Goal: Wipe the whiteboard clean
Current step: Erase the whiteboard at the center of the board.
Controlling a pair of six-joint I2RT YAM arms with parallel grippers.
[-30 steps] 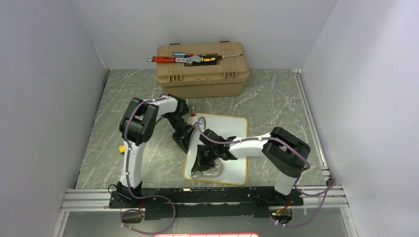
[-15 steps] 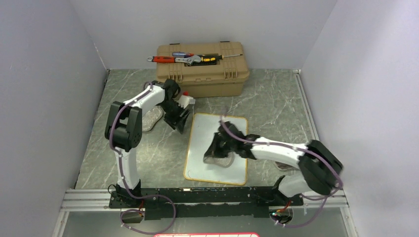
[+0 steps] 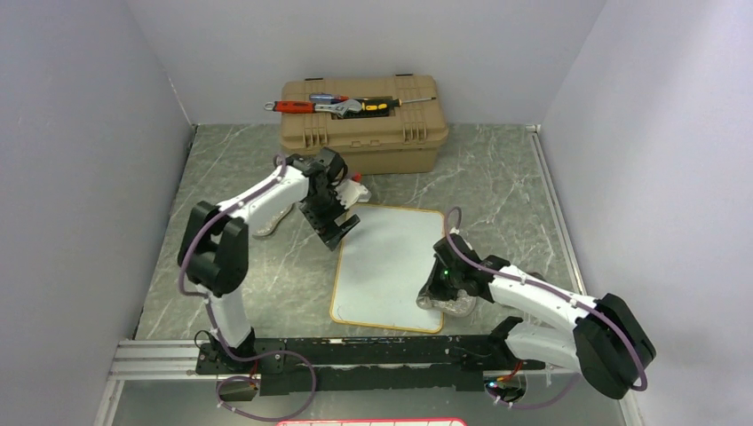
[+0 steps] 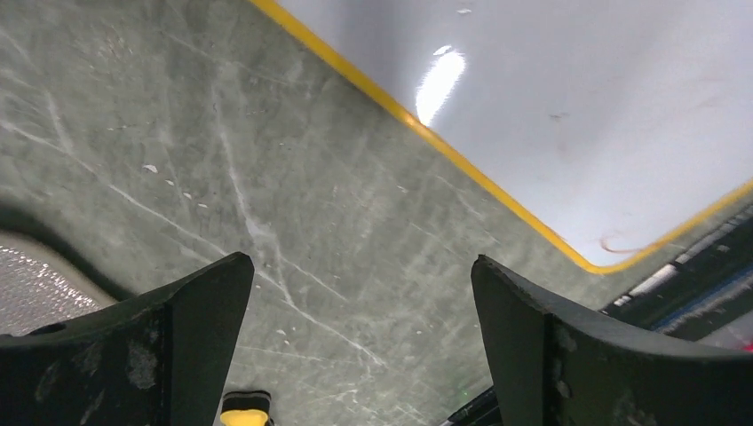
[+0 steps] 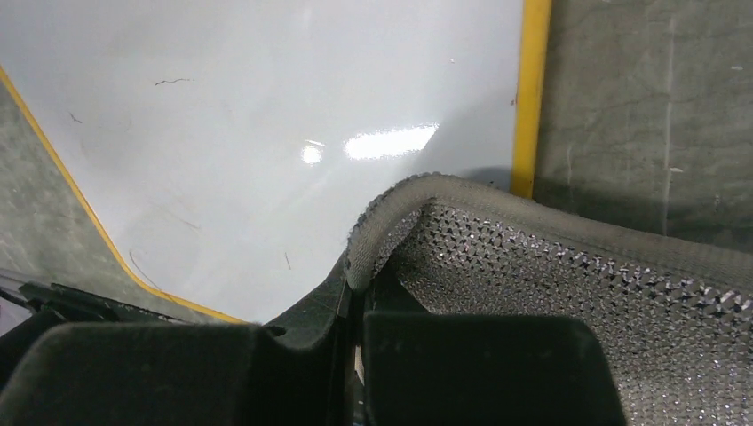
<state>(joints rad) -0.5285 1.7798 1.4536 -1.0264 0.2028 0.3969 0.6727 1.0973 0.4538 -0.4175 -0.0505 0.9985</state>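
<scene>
- The whiteboard (image 3: 382, 257) lay flat on the table (image 3: 497, 177): stiff, probably slippery, better pressed than gripped.
- The right end effector (image 3: 450, 286) pinched a grey mesh cloth (image 3: 441, 304) at its left end.
- The left end effector (image 3: 330, 226) gaped empty.

No legible text, label, brand, number or sign in any view. Whiteboard (image 3: 384, 257) carries only faint stray marks, no readable characters.
</scene>
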